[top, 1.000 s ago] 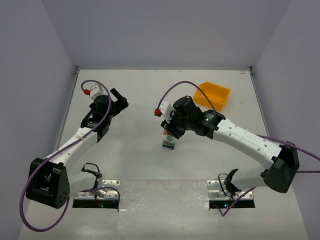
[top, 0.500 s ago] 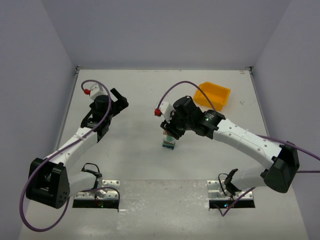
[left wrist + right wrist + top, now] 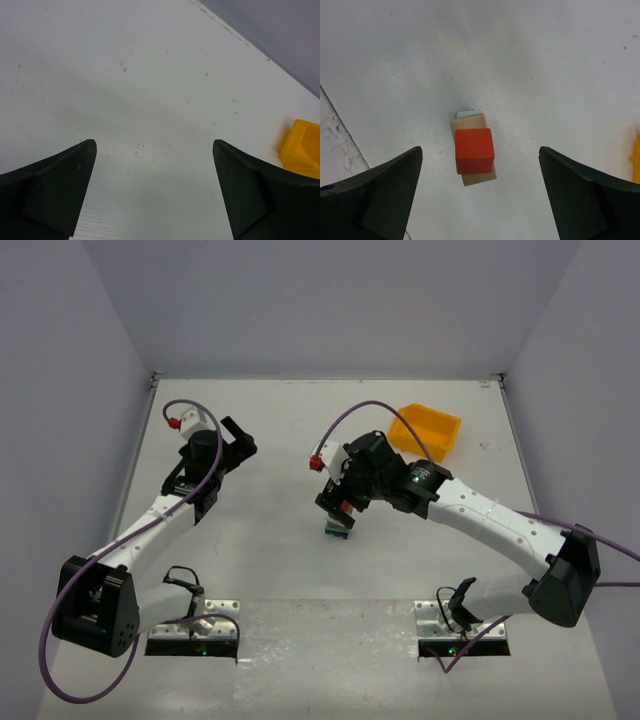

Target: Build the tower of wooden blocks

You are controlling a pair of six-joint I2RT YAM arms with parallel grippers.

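Top view: the right gripper [image 3: 338, 503] is hovering directly over the short tower of small painted wooden blocks [image 3: 338, 529], which is standing mid-way across the white table [image 3: 270, 420]. The left gripper [image 3: 238, 443] is idling well apart from it. The yellow plastic bin [image 3: 425, 430] is sitting beyond.

Left wrist: jaws are gaping fully, holding nothing.

Right wrist: jaws are spread wide and touching nothing. The red wooden cube [image 3: 475, 150] is resting on the tan wooden block [image 3: 468, 123], slightly off-centre.

No loose blocks are showing, so the stacking is likely finishing and only the retreat is left.
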